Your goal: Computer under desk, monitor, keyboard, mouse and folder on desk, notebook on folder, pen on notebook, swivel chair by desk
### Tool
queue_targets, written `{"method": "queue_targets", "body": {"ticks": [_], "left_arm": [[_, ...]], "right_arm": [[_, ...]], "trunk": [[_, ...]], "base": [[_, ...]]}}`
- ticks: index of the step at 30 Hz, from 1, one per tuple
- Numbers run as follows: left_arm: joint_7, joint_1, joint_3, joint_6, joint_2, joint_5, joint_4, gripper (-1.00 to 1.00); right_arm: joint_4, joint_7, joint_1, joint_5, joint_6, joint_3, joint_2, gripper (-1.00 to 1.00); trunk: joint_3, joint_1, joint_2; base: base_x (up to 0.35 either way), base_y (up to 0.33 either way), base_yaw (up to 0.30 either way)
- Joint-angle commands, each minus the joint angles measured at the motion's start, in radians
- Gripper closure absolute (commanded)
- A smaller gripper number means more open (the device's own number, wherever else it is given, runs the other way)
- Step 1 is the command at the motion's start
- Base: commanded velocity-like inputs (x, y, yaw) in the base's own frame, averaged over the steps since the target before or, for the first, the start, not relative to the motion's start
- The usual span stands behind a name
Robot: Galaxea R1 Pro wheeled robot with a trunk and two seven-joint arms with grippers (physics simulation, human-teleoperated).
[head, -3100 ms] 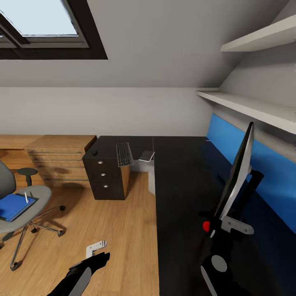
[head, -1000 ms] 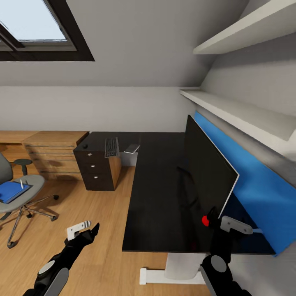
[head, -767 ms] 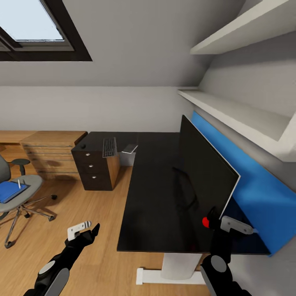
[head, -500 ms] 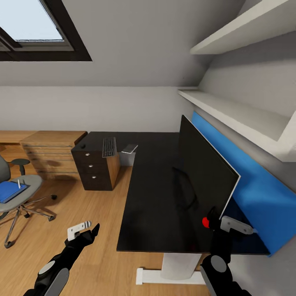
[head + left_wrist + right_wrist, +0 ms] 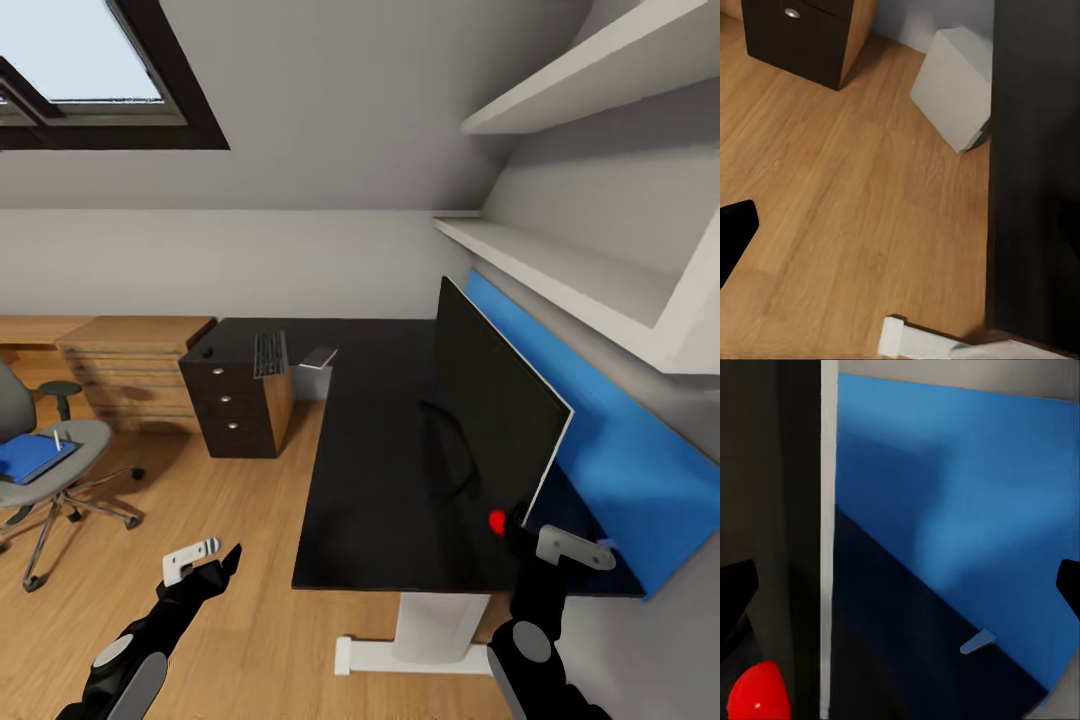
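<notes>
1. Your right hand (image 5: 522, 535) sat at the monitor (image 5: 495, 420)'s lower corner by the red dot, fingers spread wide, gripping nothing.
2. The monitor stood on the table (image 5: 380, 470), near the blue wall panel (image 5: 620, 470).
3. Your left hand (image 5: 205, 567) hung over the floor; I cannot tell its state.
4. Back away slowly without nudging the screen; the keyboard (image 5: 269, 355) lay well apart on the drawer cabinet (image 5: 235, 420).
</notes>
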Motion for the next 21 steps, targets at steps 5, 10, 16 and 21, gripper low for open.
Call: {"method": "queue_targets", "body": {"ticks": [5, 10, 16, 21], "left_arm": [[0.009, -0.001, -0.001, 0.002, 0.001, 0.01, 0.032, -1.0], [0.008, -0.001, -0.004, 0.003, -0.003, 0.005, 0.13, -1.0], [0.006, -0.001, -0.005, 0.001, -0.002, 0.005, 0.25, -1.0], [0.001, -0.001, -0.137, -0.018, -0.009, 0.001, 0.587, -1.0]], "right_arm": [[0.0, -0.007, -0.001, 0.001, -0.002, 0.002, -0.001, -1.0], [0.025, -0.007, -0.001, -0.001, -0.001, 0.002, -0.001, -1.0], [0.071, -0.008, 0.003, -0.002, 0.0, 0.003, 0.002, -1.0], [0.524, -0.001, 0.054, -0.096, -0.304, 0.005, 0.001, -1.0]], "trunk": [[-0.001, 0.0, -0.001], [-0.001, 0.0, -0.001], [-0.001, 0.0, -0.001], [-0.001, 0.0, -0.001]], "base": [[-0.317, 0.077, 0.0], [-0.327, 0.103, 0.0], [-0.314, 0.174, 0.0], [-0.298, 0.201, 0.0]]}}
